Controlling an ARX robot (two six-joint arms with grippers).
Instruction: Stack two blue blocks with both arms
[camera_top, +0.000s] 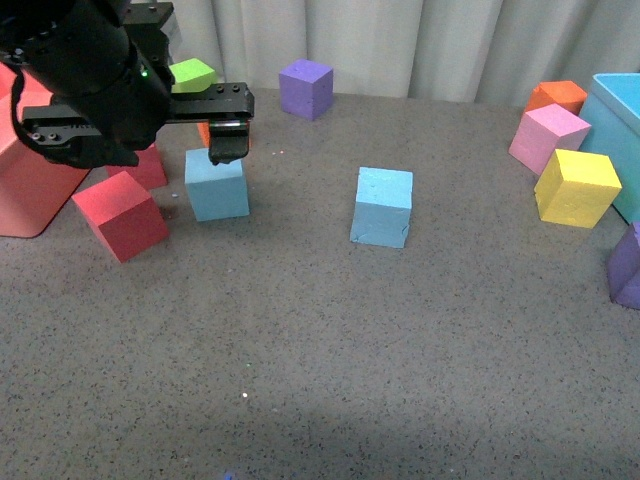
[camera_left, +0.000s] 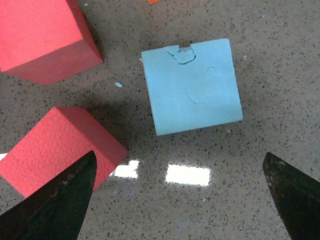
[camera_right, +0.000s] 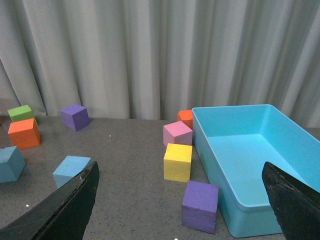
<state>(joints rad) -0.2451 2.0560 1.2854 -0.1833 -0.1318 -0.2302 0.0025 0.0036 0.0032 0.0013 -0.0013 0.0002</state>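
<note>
Two sky-blue blocks sit apart on the grey table, the left one (camera_top: 216, 187) and the right one (camera_top: 382, 206). My left arm hangs over the left block, with one black finger (camera_top: 227, 148) just above its top back edge. In the left wrist view the left gripper (camera_left: 180, 167) is open and empty. The block (camera_left: 190, 85) lies beyond the fingertips, not between them, and its far edge is dented. My right gripper (camera_right: 180, 170) is open and empty and does not show in the front view. Both blue blocks (camera_right: 72, 170) (camera_right: 10, 164) lie far off to one side of it.
Two red cubes (camera_top: 122, 213) (camera_top: 148, 168) and a salmon bin (camera_top: 25, 190) crowd the left block. Green (camera_top: 192, 72), orange (camera_top: 205, 130) and purple (camera_top: 305, 88) cubes sit behind. Pink (camera_top: 548, 137), yellow (camera_top: 577, 187), orange (camera_top: 558, 96) and purple (camera_top: 628, 265) cubes stand by the turquoise bin (camera_top: 620, 110).
</note>
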